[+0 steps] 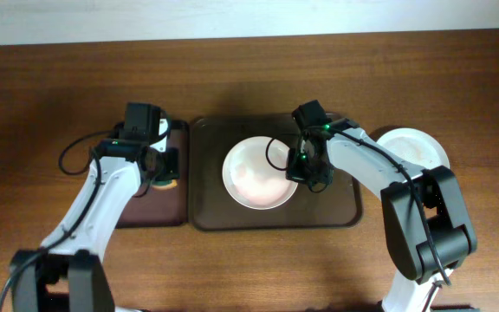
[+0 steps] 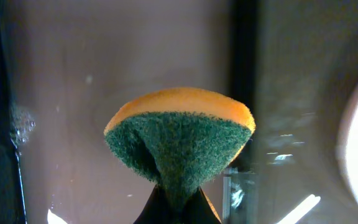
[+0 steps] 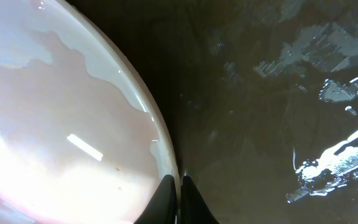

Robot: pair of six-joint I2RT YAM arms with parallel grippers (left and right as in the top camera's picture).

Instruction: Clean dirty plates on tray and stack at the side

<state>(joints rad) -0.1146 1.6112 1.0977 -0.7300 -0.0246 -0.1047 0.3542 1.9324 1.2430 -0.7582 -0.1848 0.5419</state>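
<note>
A white plate (image 1: 255, 172) with a faint pink smear lies on the large dark brown tray (image 1: 336, 211). My right gripper (image 1: 306, 172) is shut on the plate's right rim; the right wrist view shows the fingers (image 3: 178, 186) pinching the rim of the plate (image 3: 55, 143). Another white plate (image 1: 418, 145) rests on the wood tabletop at the right, partly hidden by the right arm. My left gripper (image 1: 161, 173) is shut on an orange and green sponge (image 2: 179, 134) above the narrow dark tray (image 1: 158, 212).
The narrow tray's wet surface (image 2: 73, 93) fills the left wrist view, with the large tray's edge (image 2: 244, 62) to its right. Bare wood tabletop (image 1: 50, 104) lies left, right and in front of the trays.
</note>
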